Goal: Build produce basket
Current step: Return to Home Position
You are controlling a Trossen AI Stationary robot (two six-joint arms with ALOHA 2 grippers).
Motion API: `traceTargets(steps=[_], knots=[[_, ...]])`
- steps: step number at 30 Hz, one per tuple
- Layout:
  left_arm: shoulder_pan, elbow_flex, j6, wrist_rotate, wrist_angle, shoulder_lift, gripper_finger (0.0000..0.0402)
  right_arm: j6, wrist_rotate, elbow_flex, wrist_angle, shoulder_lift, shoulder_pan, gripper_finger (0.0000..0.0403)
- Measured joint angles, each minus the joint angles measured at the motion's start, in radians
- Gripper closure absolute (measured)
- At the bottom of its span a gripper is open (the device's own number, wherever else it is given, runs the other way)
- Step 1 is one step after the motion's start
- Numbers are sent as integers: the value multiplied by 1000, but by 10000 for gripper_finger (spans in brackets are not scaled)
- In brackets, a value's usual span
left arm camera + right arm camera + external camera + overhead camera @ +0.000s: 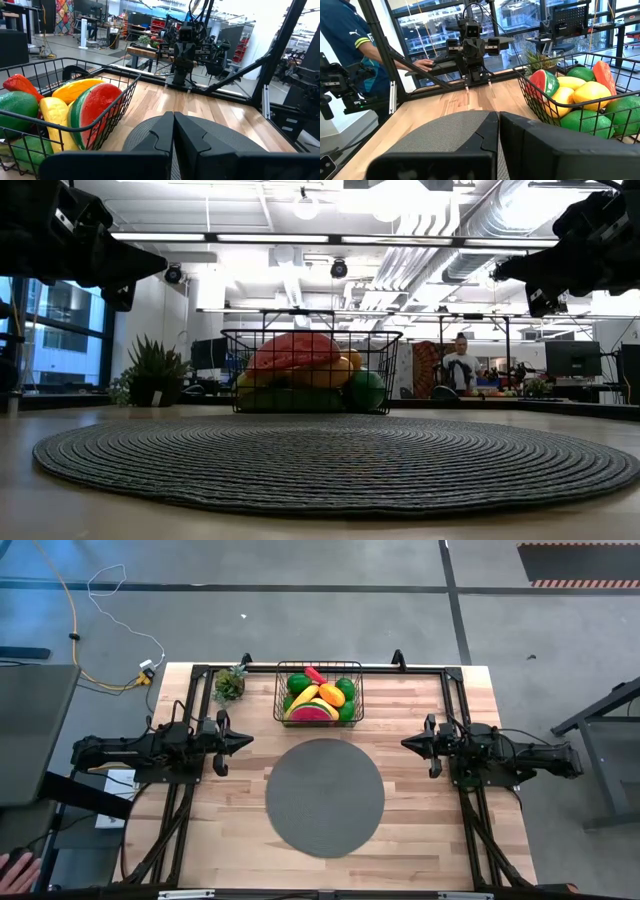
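The black wire-mesh basket point(319, 692) stands on the table's far middle, behind the round grey mat point(324, 797). It holds the produce: a red watermelon slice point(311, 712), yellow banana point(304, 696), orange-yellow piece point(331, 694), green limes point(346, 690) and a red chilli point(316, 675). My left gripper point(248, 741) hovers shut at the table's left, my right gripper point(406, 743) shut at the right. Both are empty, raised above the table beside the mat.
A small potted plant point(229, 684) stands at the far left, beside the basket. A person stands beyond the table's left side in the right wrist view point(350, 45), a hand point(425, 63) resting near the left arm's base. A hand point(15, 867) shows at the near left.
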State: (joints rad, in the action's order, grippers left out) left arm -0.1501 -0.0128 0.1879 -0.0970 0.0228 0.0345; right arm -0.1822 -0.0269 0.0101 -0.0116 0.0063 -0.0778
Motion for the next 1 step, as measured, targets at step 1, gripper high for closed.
traceTargets(steps=[1], knots=[[0, 0, 0, 0, 0, 0, 401, 0, 0, 0, 0, 0, 0, 402]])
